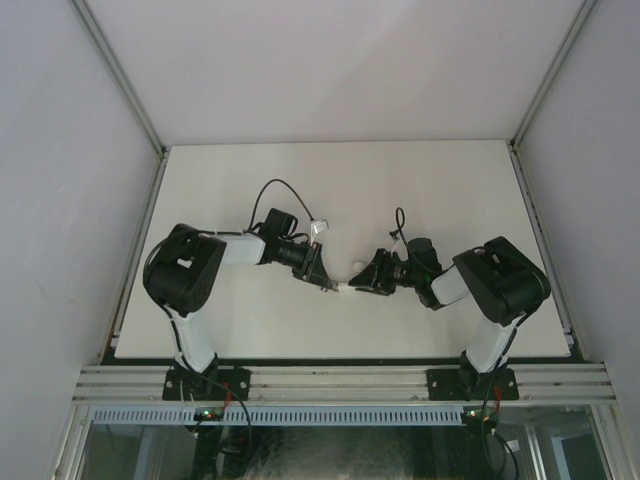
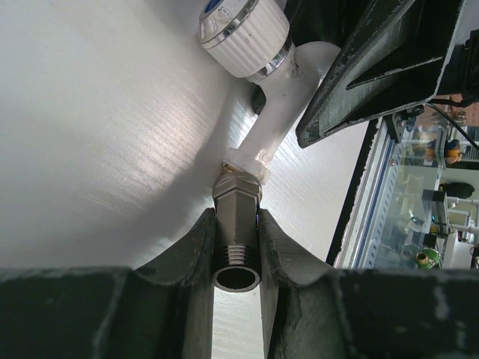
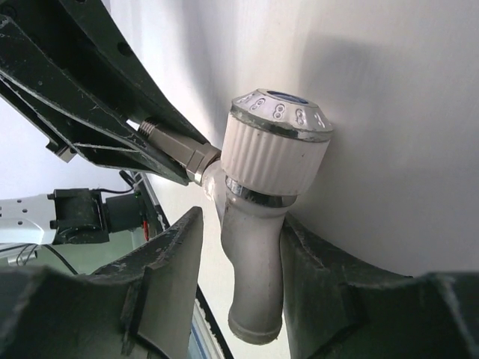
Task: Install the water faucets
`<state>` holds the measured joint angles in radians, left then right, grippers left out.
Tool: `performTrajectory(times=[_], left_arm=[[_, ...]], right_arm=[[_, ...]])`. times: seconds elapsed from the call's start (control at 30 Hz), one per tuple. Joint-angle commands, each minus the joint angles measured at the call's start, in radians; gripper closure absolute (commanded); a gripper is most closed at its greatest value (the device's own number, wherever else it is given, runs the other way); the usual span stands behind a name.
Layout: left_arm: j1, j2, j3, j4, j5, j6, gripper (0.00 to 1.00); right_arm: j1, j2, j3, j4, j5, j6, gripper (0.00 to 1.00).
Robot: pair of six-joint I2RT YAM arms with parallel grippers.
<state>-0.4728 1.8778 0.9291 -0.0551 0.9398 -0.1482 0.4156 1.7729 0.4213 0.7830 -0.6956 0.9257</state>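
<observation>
In the top view my two grippers meet at the table's middle, with the white tap (image 1: 349,284) between them. My left gripper (image 2: 236,254) is shut on the dark-grey metal fitting (image 2: 236,221), threaded end toward the camera. The fitting's far end joins the white elbow tap (image 2: 273,120), which has a ribbed knob (image 2: 243,30). In the right wrist view the tap's spout (image 3: 258,262) hangs between the fingers of my right gripper (image 3: 241,224). One finger (image 3: 322,284) touches it and the other (image 3: 168,269) stands apart, so the gripper is open. The fitting (image 3: 176,149) shows there too, in the left gripper (image 3: 90,97).
The white table (image 1: 450,190) has grey walls on three sides and an aluminium rail (image 1: 340,380) at the near edge. Cables loop above both wrists. My left gripper (image 1: 320,272) and right gripper (image 1: 364,280) are nearly touching.
</observation>
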Motion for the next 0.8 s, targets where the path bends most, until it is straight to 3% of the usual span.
performTrajectory(times=[0.0,0.07,0.17,0.23,0.47,0.77], left_arm=[[-0.005,-0.011,0.017,0.013,0.006,-0.009,1.00],[-0.004,-0.013,0.020,0.012,0.003,-0.012,1.00],[-0.004,-0.026,0.020,0.012,-0.007,-0.014,1.00],[-0.005,-0.037,0.029,0.007,-0.008,-0.016,1.00],[-0.005,-0.053,0.114,-0.087,-0.023,0.025,1.00],[-0.006,-0.070,0.120,-0.140,-0.056,0.047,1.00]], right_arm=[[0.006,0.024,0.028,-0.008,0.010,-0.051,0.61],[0.003,0.027,0.032,-0.009,0.010,-0.052,0.64],[0.001,0.020,0.033,-0.040,0.019,-0.048,0.46],[-0.004,0.010,0.033,-0.079,0.032,-0.054,0.43],[-0.066,0.018,0.042,-0.135,0.024,-0.098,0.42],[-0.096,-0.093,0.042,-0.352,0.143,-0.207,0.36]])
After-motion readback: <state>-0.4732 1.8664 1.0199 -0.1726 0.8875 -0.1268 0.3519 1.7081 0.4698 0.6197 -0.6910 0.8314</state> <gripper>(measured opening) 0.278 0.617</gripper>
